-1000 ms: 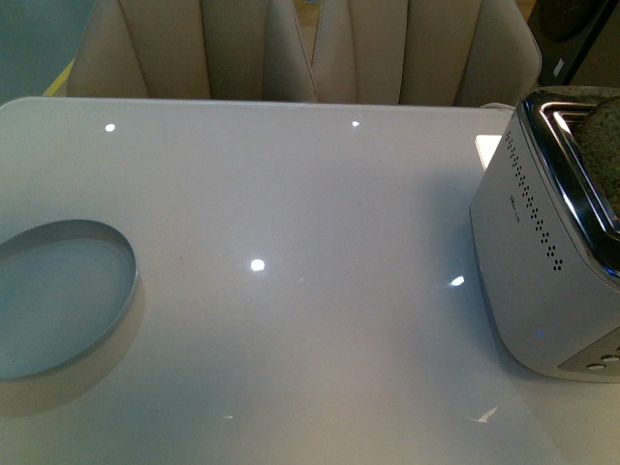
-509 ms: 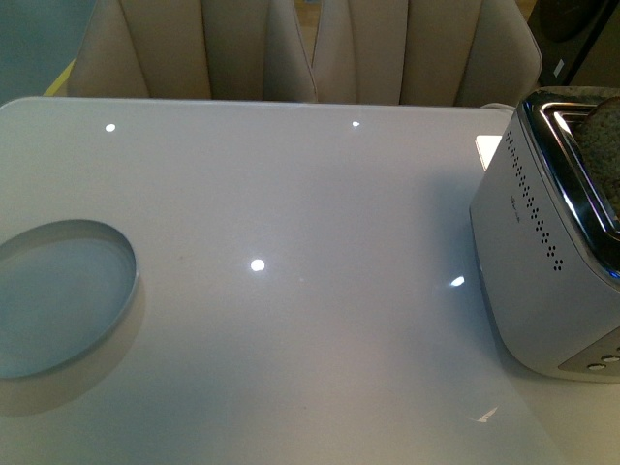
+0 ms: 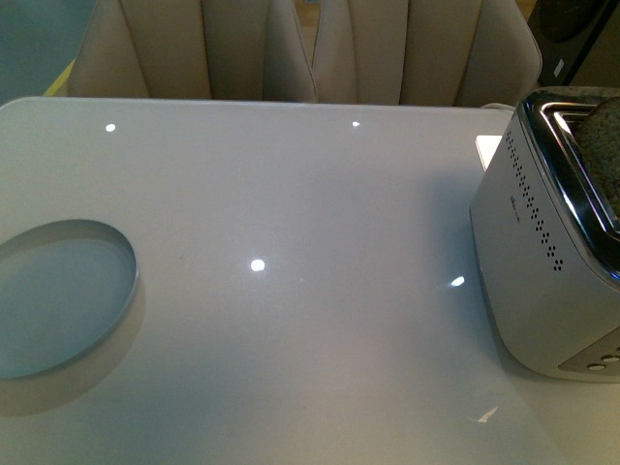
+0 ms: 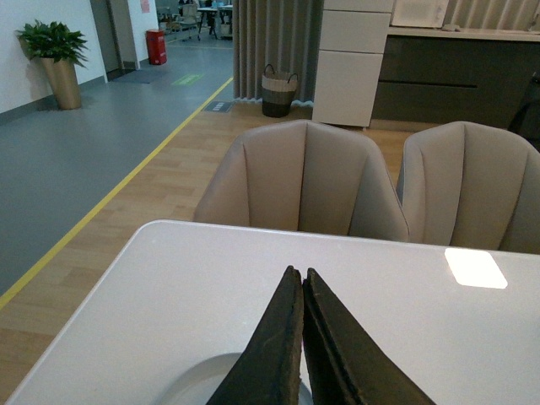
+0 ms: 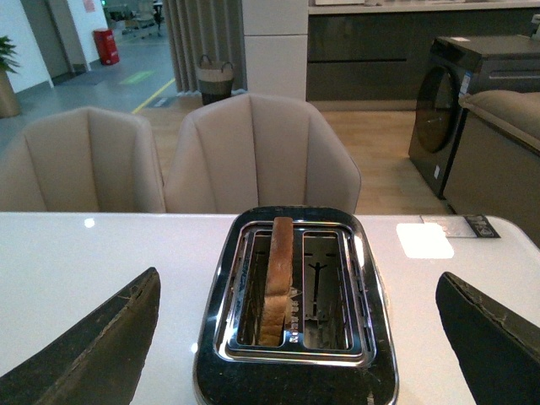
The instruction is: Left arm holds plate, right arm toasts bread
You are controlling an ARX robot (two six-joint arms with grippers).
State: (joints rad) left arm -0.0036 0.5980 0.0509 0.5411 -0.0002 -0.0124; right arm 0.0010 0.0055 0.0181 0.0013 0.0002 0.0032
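The pale blue-white plate (image 3: 58,300) lies flat on the white table at the left, partly cut off by the picture's edge. A silver toaster (image 3: 547,252) stands at the right, with the bread (image 5: 277,278) upright in one of its two slots. My right gripper (image 5: 296,275) hangs open above the toaster, one finger on each side of it and nothing between them. My left gripper (image 4: 297,272) is shut, its fingers pressed together over the near part of the plate (image 4: 198,384). Neither arm shows in the front view.
Two beige padded chairs (image 3: 300,48) stand behind the table's far edge. The toaster's second slot (image 5: 323,283) holds nothing. A bright white patch (image 3: 487,150) lies on the table by the toaster's far corner.
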